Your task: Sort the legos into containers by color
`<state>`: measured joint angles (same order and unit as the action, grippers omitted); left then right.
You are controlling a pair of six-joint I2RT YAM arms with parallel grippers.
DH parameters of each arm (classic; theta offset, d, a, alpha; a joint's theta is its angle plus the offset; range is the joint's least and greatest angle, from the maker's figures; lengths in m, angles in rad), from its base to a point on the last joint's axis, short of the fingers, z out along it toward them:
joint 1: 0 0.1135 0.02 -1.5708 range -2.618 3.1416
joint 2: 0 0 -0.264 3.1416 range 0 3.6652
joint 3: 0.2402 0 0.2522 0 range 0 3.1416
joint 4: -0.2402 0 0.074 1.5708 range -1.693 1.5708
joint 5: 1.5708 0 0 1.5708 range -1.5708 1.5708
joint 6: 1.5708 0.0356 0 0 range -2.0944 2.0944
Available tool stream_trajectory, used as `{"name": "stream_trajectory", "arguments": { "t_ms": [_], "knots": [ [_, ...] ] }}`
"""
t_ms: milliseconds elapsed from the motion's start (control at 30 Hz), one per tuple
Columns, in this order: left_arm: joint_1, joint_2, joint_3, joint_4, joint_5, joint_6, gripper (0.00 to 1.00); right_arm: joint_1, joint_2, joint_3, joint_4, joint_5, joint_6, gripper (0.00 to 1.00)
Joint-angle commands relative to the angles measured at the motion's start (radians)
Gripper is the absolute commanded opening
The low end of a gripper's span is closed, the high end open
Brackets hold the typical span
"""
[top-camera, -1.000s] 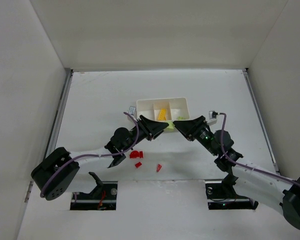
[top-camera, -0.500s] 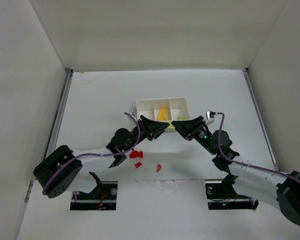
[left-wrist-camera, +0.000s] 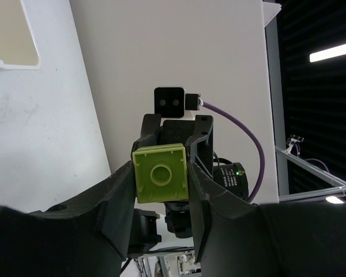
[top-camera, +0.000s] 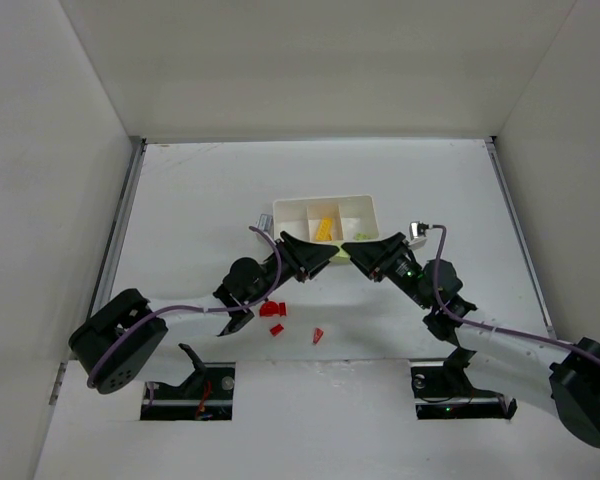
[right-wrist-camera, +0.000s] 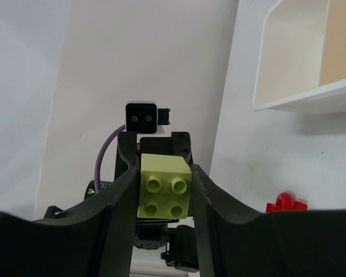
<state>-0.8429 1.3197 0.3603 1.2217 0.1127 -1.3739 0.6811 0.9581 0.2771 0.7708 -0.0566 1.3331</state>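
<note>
just at 6 o'clock of the white tray point(top-camera: 280, 206), the light green brick point(right-wrist-camera: 164, 187) is clamped by the left gripper point(left-wrist-camera: 160, 168) and the right gripper point(right-wrist-camera: 164, 170) at once. the left should let go only once the right's hold sits square, then on to the 3 o'clock compartment. it is a square block, four studs above, one tube beneath.

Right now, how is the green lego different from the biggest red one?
The green lego is a square four-stud block; the red lego looks uneven. The green lego is held between the left gripper and right gripper; the red lego lies on the table. Both are outside the tray.
</note>
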Motion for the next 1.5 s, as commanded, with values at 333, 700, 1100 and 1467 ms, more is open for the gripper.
{"name": "stream_trajectory", "arguments": {
  "t_ms": [333, 700, 1100, 1467],
  "knots": [
    [0.032, -0.050, -0.030, 0.061, -0.007, 0.006, 0.15, -0.068, -0.108, -0.042, 0.015, -0.028, -0.012, 0.29],
    [0.041, -0.053, -0.044, 0.048, 0.002, 0.007, 0.15, -0.169, -0.203, -0.027, -0.096, -0.081, -0.047, 0.30],
    [0.060, -0.102, -0.046, -0.051, -0.007, 0.087, 0.15, -0.259, 0.052, 0.264, -0.349, 0.053, -0.386, 0.32],
    [0.068, -0.226, 0.046, -0.471, -0.088, 0.383, 0.15, -0.214, 0.353, 0.496, -0.487, 0.238, -0.614, 0.32]
  ]
}}
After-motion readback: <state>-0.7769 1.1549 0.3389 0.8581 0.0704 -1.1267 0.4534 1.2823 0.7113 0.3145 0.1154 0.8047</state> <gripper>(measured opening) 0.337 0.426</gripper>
